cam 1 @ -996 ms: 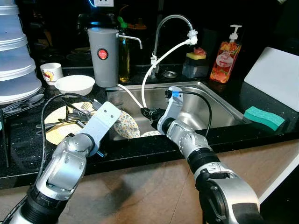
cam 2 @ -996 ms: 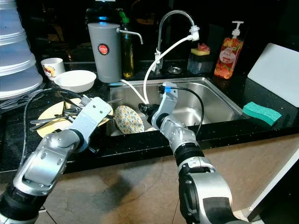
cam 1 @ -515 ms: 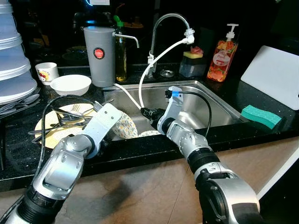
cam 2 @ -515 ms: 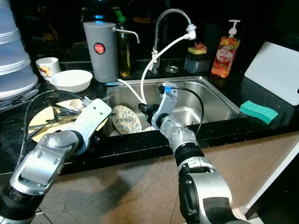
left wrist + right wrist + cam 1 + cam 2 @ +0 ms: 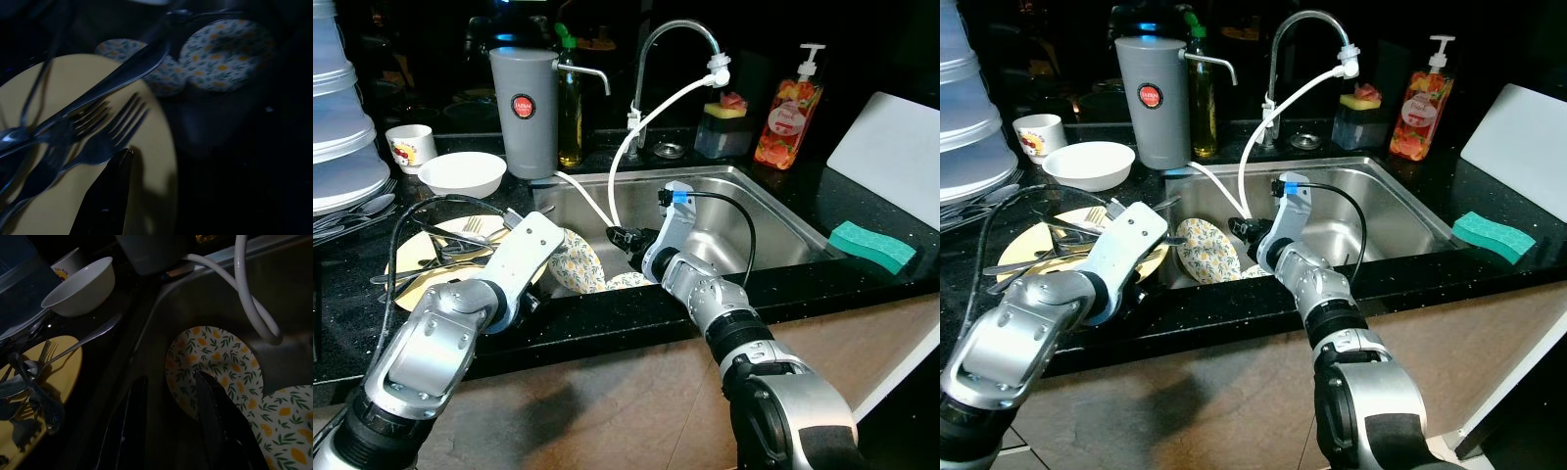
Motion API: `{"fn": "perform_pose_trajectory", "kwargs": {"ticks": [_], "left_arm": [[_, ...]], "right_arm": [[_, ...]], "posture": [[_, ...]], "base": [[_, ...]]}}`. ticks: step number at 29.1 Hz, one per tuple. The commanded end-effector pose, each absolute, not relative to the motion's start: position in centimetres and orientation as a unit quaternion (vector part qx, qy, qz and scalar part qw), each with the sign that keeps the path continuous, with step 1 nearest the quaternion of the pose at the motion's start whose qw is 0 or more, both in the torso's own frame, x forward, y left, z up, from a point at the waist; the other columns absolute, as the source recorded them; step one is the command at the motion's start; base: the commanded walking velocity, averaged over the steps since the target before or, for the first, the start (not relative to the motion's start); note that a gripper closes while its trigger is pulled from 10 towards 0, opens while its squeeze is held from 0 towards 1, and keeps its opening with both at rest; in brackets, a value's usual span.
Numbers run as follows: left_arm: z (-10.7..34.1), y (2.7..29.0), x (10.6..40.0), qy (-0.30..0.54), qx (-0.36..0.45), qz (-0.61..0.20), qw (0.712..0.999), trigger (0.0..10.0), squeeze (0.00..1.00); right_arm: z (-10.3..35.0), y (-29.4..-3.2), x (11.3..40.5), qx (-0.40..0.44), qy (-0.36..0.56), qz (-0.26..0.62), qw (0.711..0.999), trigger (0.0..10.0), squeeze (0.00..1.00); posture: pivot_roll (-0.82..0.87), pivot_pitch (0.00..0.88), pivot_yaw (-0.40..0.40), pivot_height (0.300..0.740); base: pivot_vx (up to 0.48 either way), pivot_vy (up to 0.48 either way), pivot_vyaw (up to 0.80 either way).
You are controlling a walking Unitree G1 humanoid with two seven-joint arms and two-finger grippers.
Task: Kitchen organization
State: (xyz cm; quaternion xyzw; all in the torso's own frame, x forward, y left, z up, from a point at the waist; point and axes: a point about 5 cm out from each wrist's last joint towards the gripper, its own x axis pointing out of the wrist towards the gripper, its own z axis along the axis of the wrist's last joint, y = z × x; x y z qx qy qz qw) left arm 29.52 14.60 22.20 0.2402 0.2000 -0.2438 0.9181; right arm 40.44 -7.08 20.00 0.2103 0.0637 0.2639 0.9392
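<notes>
A yellow plate [image 5: 416, 266] with several forks and spoons [image 5: 460, 235] lies on the black counter, left of the sink. My left gripper [image 5: 112, 186] hovers over this plate's near rim, just short of the fork tines [image 5: 117, 125]. Two floral plates [image 5: 576, 264] lean and lie in the steel sink [image 5: 754, 220] at its left end. My right gripper [image 5: 171, 378] is held nearly level above the sink and is open. One of its fingers [image 5: 217, 416] lies over the edge of the upright floral plate [image 5: 220, 364], and nothing is held.
A white bowl [image 5: 463, 174], a mug [image 5: 404, 149] and a grey jug [image 5: 530, 113] stand behind the yellow plate. Stacked plastic tubs [image 5: 342, 117] are far left. The faucet's white hose [image 5: 622, 162] dangles into the sink. A soap bottle [image 5: 788, 113], green sponge [image 5: 869, 245] and white board [image 5: 891, 147] sit right.
The camera has swayed a little. Both arms keep nearly the same places, the left over the yellow plate and the right above the sink.
</notes>
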Motion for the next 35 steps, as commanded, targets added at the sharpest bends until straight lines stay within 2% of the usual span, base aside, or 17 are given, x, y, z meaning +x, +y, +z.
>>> {"fn": "perform_pose_trajectory", "kwargs": {"ticks": [1, 5, 8, 10, 23, 24, 27, 28, 30, 31, 35], "left_arm": [[21.0, 13.2, 28.8, 0.223, 0.22, -0.301, 0.901, 10.0, 0.0], [21.9, 12.9, 28.7, 0.201, 0.216, -0.311, 0.904, 10.0, 0.0], [23.4, 13.8, 29.6, 0.165, 0.215, -0.269, 0.924, 10.0, 0.0], [23.9, 14.0, 29.7, 0.156, 0.213, -0.263, 0.928, 10.0, 0.0], [24.0, 16.4, 30.2, 0.166, 0.268, -0.204, 0.927, 10.0, 0.0], [24.0, 16.9, 30.4, 0.168, 0.268, -0.19, 0.93, 10.0, 1.0], [24.0, 16.9, 30.4, 0.168, 0.268, -0.19, 0.93, 10.0, 1.0], [24.3, 17.2, 30.5, 0.159, 0.262, -0.177, 0.935, 10.0, 0.17], [24.6, 17.2, 30.6, 0.153, 0.26, -0.172, 0.938, 10.0, 0.17], [24.9, 17.3, 30.6, 0.148, 0.254, -0.17, 0.941, 10.0, 0.0], [25.3, 17.3, 30.7, 0.136, 0.249, -0.167, 0.944, 10.0, 0.0]], "right_arm": [[19.7, -7.1, 40.4, 0.205, 0.074, 0.265, 0.939, 10.0, 0.0], [19.8, -7.1, 40.4, 0.206, 0.072, 0.266, 0.939, 10.0, 0.0], [19.8, -7.0, 40.4, 0.207, 0.072, 0.269, 0.938, 10.0, 0.0], [19.8, -7.0, 40.4, 0.208, 0.072, 0.27, 0.937, 10.0, 0.0], [19.7, -6.5, 40.2, 0.21, 0.074, 0.28, 0.934, 10.0, 0.0], [19.7, -6.4, 40.2, 0.211, 0.076, 0.281, 0.933, 10.0, 0.0], [19.7, -6.4, 40.2, 0.211, 0.076, 0.281, 0.933, 10.0, 0.0], [19.7, -6.4, 40.2, 0.211, 0.077, 0.282, 0.933, 10.0, 0.0], [19.6, -6.4, 40.2, 0.211, 0.077, 0.282, 0.933, 10.0, 0.0], [19.6, -6.4, 40.2, 0.211, 0.078, 0.283, 0.933, 10.0, 0.0], [19.6, -6.3, 40.1, 0.211, 0.079, 0.284, 0.932, 10.0, 0.0]], "posture": [[0.02, 0.002, -0.065, 0.74], [0.02, 0.0, -0.06, 0.74], [0.02, 0.0, -0.059, 0.74], [0.02, 0.0, -0.064, 0.74], [0.02, 0.0, -0.062, 0.74], [0.02, 0.0, -0.062, 0.74], [0.02, 0.0, -0.062, 0.74], [0.03, 0.0, -0.066, 0.74], [0.03, 0.0, -0.067, 0.74], [0.03, 0.0, -0.067, 0.74], [0.03, 0.0, -0.068, 0.74]], "base": [[0.0, 0.0, 0.0], [0.0, 0.0, 0.0], [0.0, 0.0, 0.0], [0.0, 0.0, 0.0], [0.0, 0.0, 0.0], [0.0, 0.0, 0.0], [0.0, 0.0, 0.0], [0.0, 0.0, 0.0], [0.0, 0.0, 0.0], [0.0, 0.0, 0.0], [0.0, 0.0, 0.0]]}}
